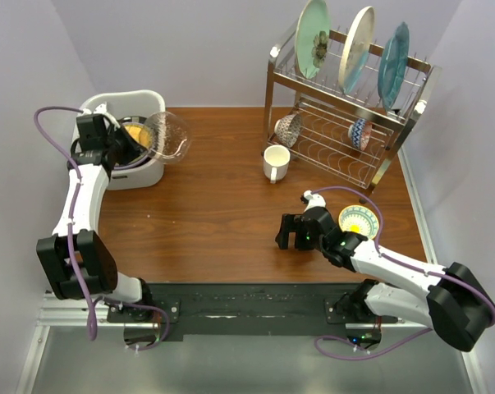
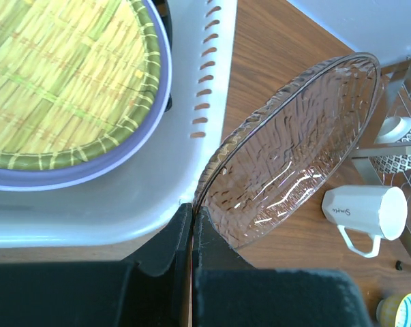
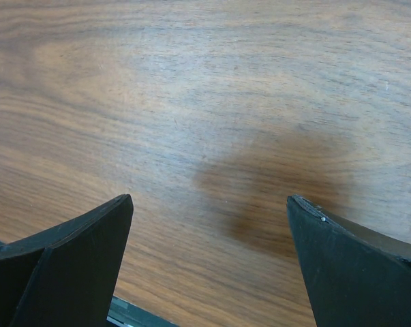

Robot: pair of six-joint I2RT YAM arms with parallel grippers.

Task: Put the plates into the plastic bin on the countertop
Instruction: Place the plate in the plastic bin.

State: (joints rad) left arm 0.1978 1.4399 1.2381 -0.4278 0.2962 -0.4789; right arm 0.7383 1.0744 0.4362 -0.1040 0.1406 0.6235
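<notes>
The countertop (image 1: 214, 205) is lying mostly bare in the middle, so it is giving open room between the two arms. At its far right the wire rack (image 1: 329, 144) is holding three plates upright in its top slots: a green plate (image 1: 313, 37), a cream plate (image 1: 358, 45) and a blue plate (image 1: 393, 66). They are standing on edge with their rims free above, which I judge is making them easy to pinch from above.

At the far left the white bin (image 1: 148, 103) is sitting on the countertop, close to the wall. Inside it a straw-patterned plate (image 2: 62, 68) is lying flat on a lavender plate (image 2: 123, 157).

The left gripper (image 2: 191, 211) is pinching the rim of a clear glass plate (image 2: 294, 150) with its jaws pressed together on it. The plate is hanging tilted, partly over the right rim of the bin and partly over the wood. I think it is being tilted so that it can slide down onto the stack; the bin rim is the edge to watch.

A white mug (image 1: 276, 162) is standing in front of the rack, and a small bowl (image 1: 359, 220) is sitting just beside the right arm.

The right gripper (image 1: 292, 234) is hovering low over bare wood, its jaws wide apart and holding nothing.
</notes>
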